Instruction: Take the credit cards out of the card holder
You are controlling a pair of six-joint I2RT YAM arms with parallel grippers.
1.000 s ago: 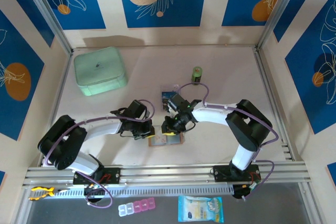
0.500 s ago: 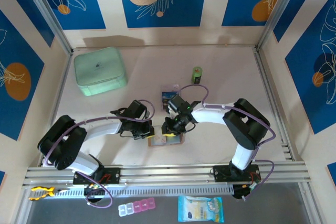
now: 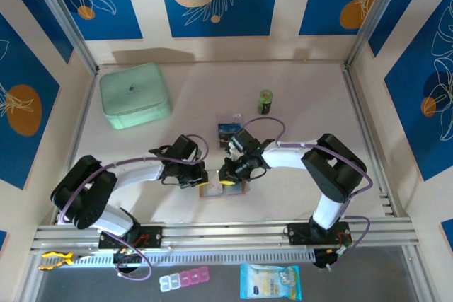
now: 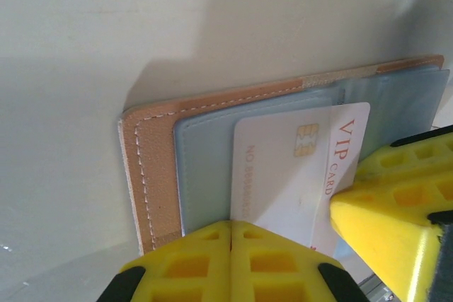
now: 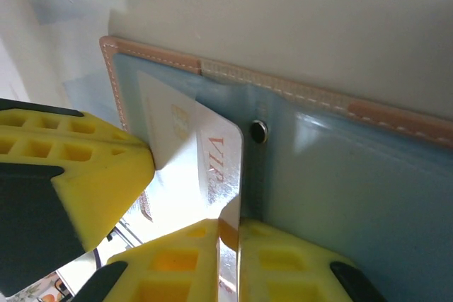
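Note:
The card holder (image 3: 225, 191) lies open near the table's front, tan outside (image 4: 152, 167) with grey-blue pockets (image 5: 340, 167). A white credit card marked VIP (image 4: 283, 167) sticks partway out of its left pocket. My right gripper (image 5: 238, 235) is closing on that card's edge (image 5: 202, 175), and it stands over the holder's top edge (image 3: 228, 175). My left gripper (image 4: 231, 235) is shut, its tips pressed on the pocket beside the card, at the holder's left end (image 3: 201, 179). A clear box with a dark blue card (image 3: 228, 132) in it sits on the table beyond the holder.
A mint-green case (image 3: 134, 95) sits at the back left. A small green bottle (image 3: 265, 100) stands behind the clear box. A metal rail (image 3: 226, 235) runs along the near edge, with walls on the other sides.
My right gripper's fingers are closing onto the white card's edge. The left gripper and the card holder have stayed where they were.

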